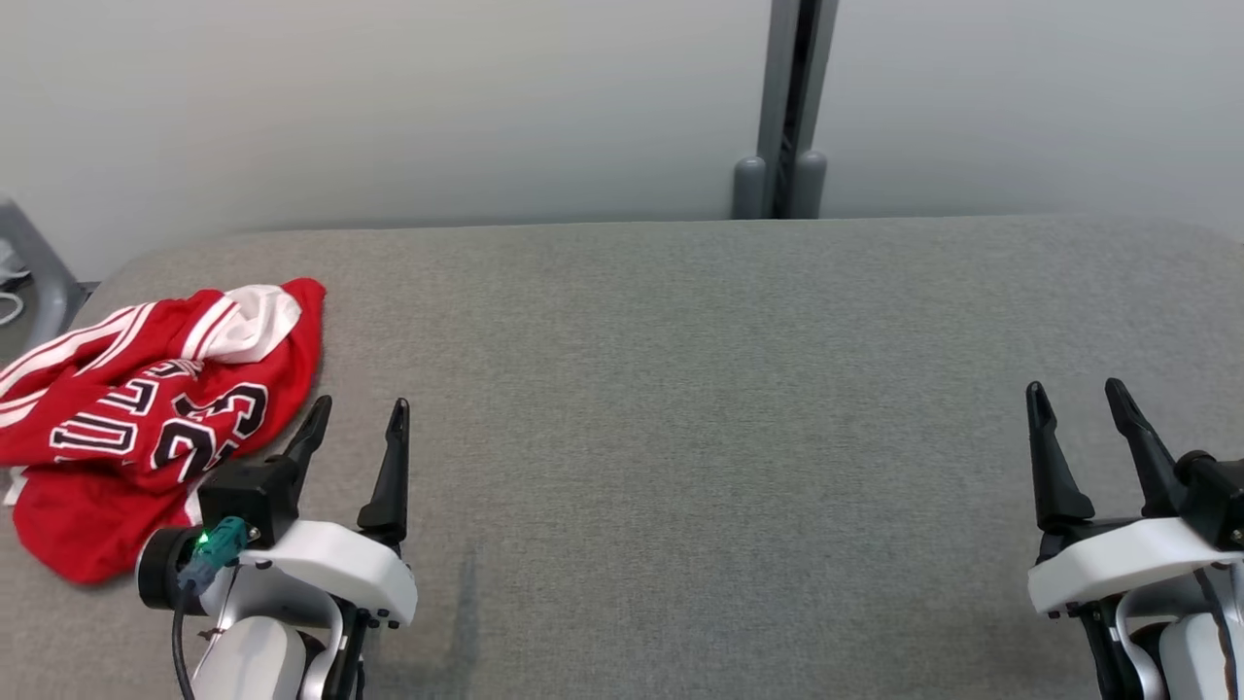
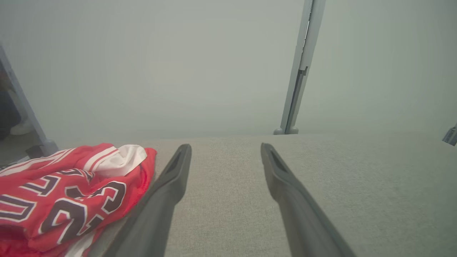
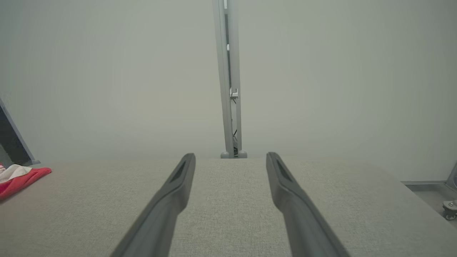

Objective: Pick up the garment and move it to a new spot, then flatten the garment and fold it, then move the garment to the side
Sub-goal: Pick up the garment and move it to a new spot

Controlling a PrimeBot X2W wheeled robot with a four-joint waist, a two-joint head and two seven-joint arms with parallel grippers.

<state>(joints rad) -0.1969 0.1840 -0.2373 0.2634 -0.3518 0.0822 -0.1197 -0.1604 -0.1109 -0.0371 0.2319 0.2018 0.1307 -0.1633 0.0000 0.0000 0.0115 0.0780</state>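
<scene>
The garment [image 1: 146, 408] is a red jersey with white trim and dark numbers, lying crumpled at the left end of the grey padded table [image 1: 680, 389]. My left gripper [image 1: 358, 408] stands open just right of the heap, its left finger close to the cloth edge, nothing between its fingers. In the left wrist view the garment [image 2: 68, 192] lies left of my open left gripper [image 2: 226, 148]. My right gripper [image 1: 1079, 394] is open at the table's right, far from the jersey. In the right wrist view my right gripper [image 3: 231, 157] is open and the garment [image 3: 19, 176] shows at the far left.
A pale wall with a grey vertical post [image 1: 792, 107] rises behind the table. A grey frame leg [image 1: 34, 262] stands off the table's left end. The table's padded top stretches wide between the two grippers.
</scene>
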